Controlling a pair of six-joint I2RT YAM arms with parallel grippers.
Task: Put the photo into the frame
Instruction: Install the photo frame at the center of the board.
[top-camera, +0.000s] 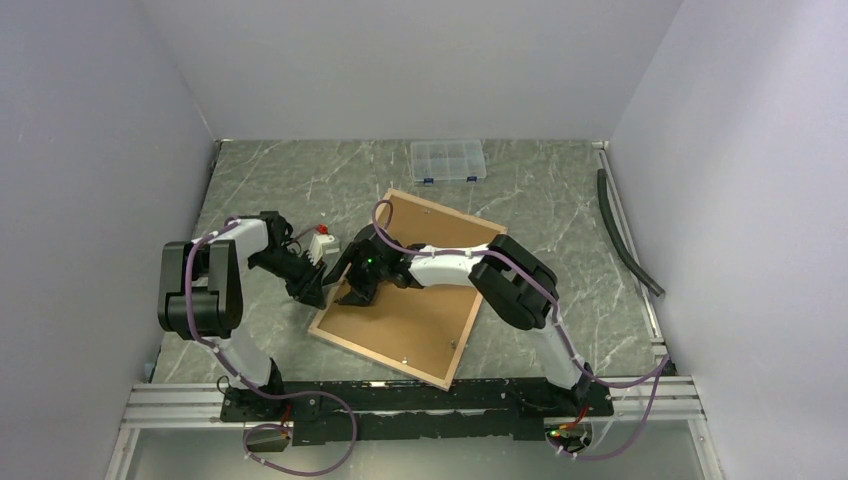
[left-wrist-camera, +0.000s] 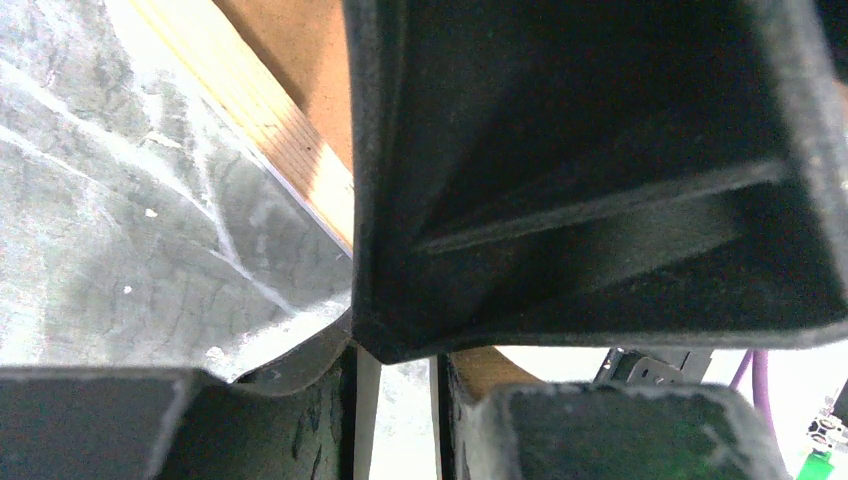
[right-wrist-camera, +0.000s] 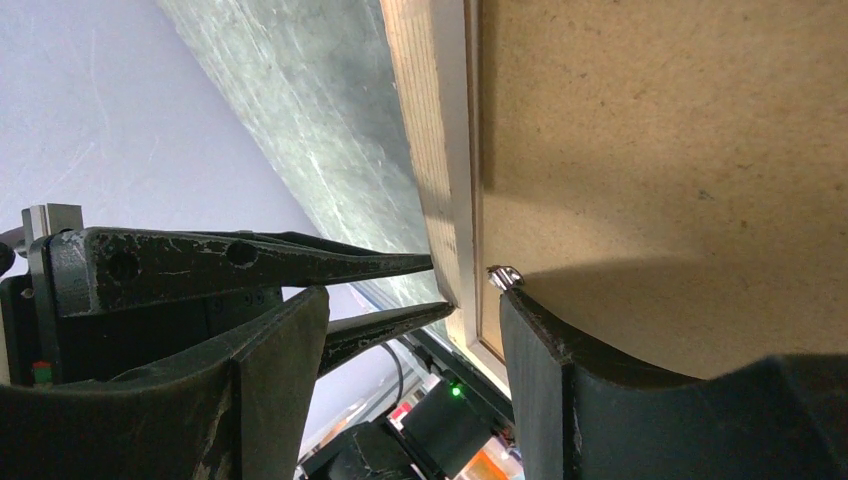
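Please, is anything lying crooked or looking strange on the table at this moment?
The frame lies back up and is turned at a clear angle to the edges of the table, not square with them. The brown backing board sits in it, and no photo shows in any view. Nothing looks spilled or broken.

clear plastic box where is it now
In the top view the clear plastic box sits at the far side of the table near the back wall, beyond the far corner of the frame, not touching it.

No legible text, labels, brand names, numbers or signs in any view, nothing readable on the frame, nor the far clear compartment box
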